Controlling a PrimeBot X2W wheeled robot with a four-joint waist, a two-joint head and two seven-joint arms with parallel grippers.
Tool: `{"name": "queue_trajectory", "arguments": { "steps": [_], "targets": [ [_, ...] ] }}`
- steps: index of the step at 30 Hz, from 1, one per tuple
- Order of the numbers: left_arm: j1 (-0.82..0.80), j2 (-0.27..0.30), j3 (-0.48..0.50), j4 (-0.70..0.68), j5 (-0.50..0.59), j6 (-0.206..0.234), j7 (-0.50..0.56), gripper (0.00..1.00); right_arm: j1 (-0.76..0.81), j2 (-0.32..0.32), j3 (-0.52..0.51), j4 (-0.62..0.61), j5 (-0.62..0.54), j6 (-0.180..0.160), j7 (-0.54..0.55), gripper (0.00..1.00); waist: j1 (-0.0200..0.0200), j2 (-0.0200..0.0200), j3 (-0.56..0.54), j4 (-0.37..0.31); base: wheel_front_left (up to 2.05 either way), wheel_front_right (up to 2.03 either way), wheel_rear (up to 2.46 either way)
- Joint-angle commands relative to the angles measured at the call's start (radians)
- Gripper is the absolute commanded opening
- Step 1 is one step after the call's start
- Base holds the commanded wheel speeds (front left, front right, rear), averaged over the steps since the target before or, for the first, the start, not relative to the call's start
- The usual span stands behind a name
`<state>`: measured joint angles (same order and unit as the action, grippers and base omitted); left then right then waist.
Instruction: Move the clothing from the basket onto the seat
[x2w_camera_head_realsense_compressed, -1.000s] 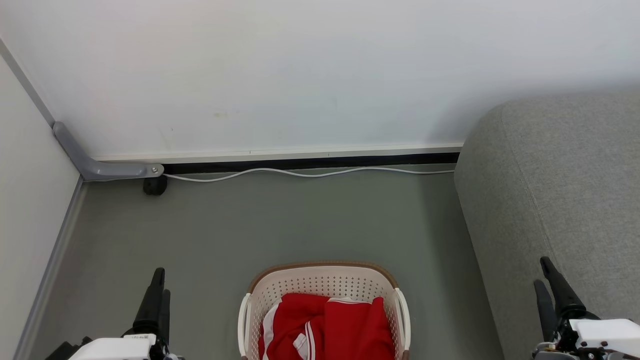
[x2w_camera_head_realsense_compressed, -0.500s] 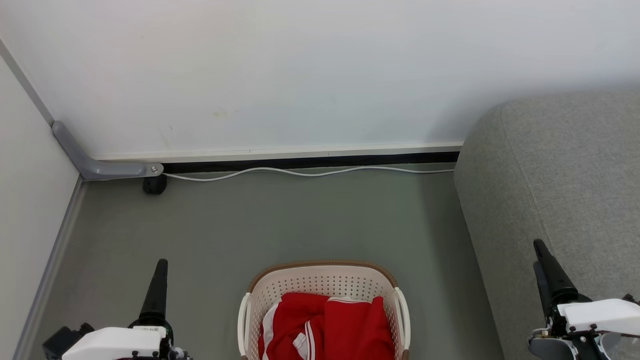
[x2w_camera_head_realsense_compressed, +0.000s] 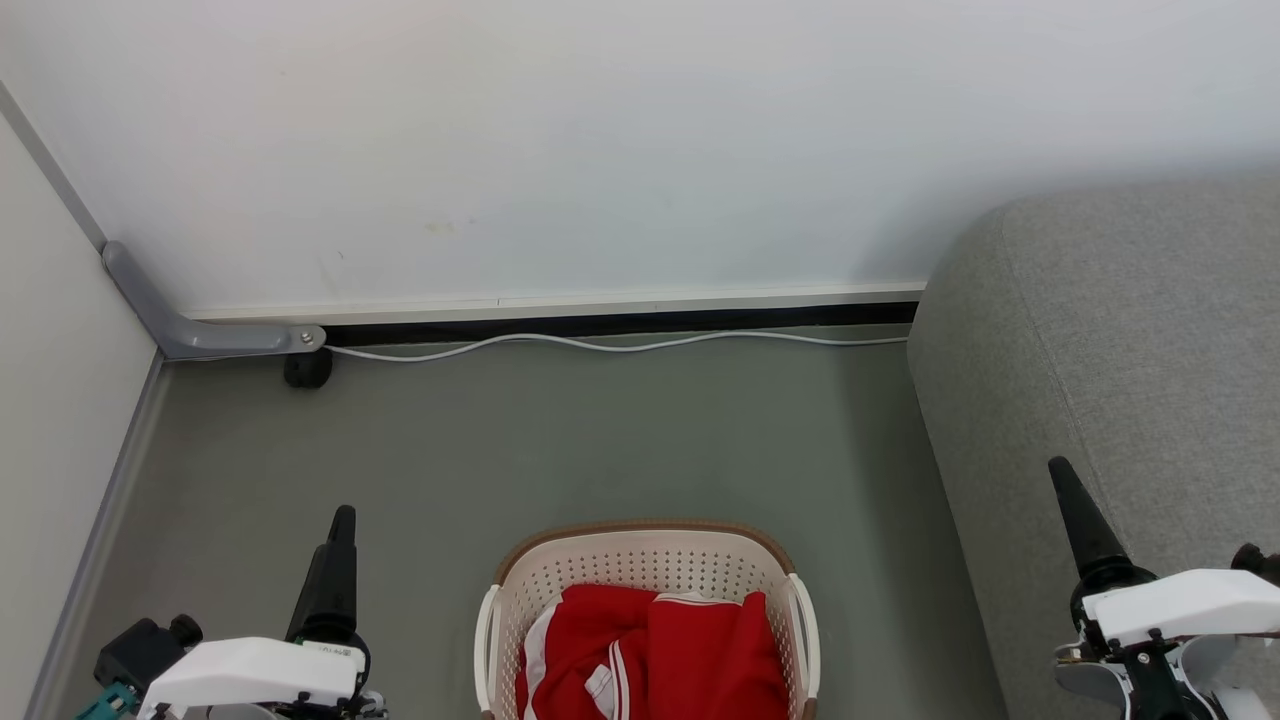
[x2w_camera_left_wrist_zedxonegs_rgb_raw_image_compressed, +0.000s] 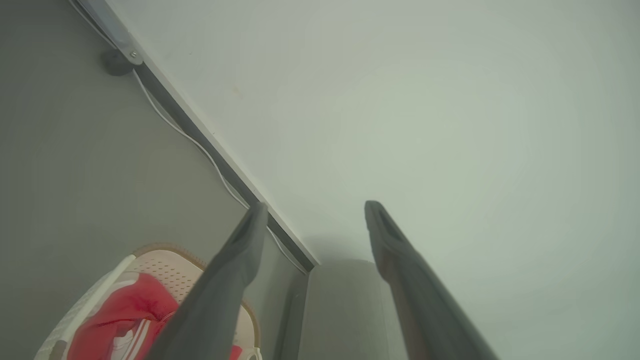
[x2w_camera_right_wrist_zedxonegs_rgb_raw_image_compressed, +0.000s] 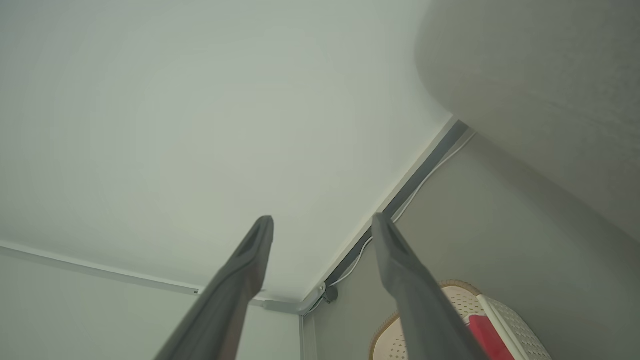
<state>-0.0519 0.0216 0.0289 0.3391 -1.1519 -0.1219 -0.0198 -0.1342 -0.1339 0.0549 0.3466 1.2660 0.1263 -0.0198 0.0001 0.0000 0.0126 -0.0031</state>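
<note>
Two red garments, the clothing (x2w_camera_head_realsense_compressed: 650, 655), lie bunched together in the basket (x2w_camera_head_realsense_compressed: 650, 528), which sits on the grey floor (x2w_camera_head_realsense_compressed: 560, 440) at bottom centre of the head view. None of it is on the seat (x2w_camera_head_realsense_compressed: 1150, 350) yet. The seat stands to the basket's right, with a strip of floor between them.

Left gripper (x2w_camera_head_realsense_compressed: 342, 520) hangs over the floor left of the basket. Right gripper (x2w_camera_head_realsense_compressed: 1060, 475) hangs in front of the seat's near side. Both are well apart from the clothing. In the left wrist view the fingers (x2w_camera_left_wrist_zedxonegs_rgb_raw_image_compressed: 240, 260) are parted with nothing between them. The right wrist view shows the same, fingers (x2w_camera_right_wrist_zedxonegs_rgb_raw_image_compressed: 405, 280) spread and empty. Both pairs aim up toward the wall, not down into the basket.

Step looks like the very start: reach toward the basket, no grasp made.

Next move likely calls for one arm to swing inward over the rim and tip its fingers down. They should stay spread until they straddle a raised fold of the top garment, then close. The arm should keep clear of the side handles. Pinching both garments at once is possible since they overlap.
</note>
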Motion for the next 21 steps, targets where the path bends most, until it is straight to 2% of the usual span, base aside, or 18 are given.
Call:
{"name": "queue_trajectory", "arguments": {
  "steps": [1,12,21],
  "targets": [
    [-0.069,0.015,0.007,-0.021,0.043,-0.003,-0.014,1.00,-0.053,-0.027,0.016,-0.018,-0.035,0.003,-0.015,1.00,0.0000,0.0000,0.000,-0.001,0.00,0.00,0.00],
    [-0.093,0.017,-0.012,0.003,0.232,0.004,-0.047,1.00,-0.091,-0.047,0.064,0.019,-0.180,0.004,-0.047,1.00,0.0000,0.0000,0.002,-0.005,0.00,0.00,0.00],
    [-0.117,0.019,-0.027,0.025,0.345,0.017,-0.073,1.00,-0.127,-0.064,0.105,0.048,-0.278,0.004,-0.074,1.00,0.0000,0.0000,0.005,-0.007,0.00,0.00,0.00]
  ]
}}
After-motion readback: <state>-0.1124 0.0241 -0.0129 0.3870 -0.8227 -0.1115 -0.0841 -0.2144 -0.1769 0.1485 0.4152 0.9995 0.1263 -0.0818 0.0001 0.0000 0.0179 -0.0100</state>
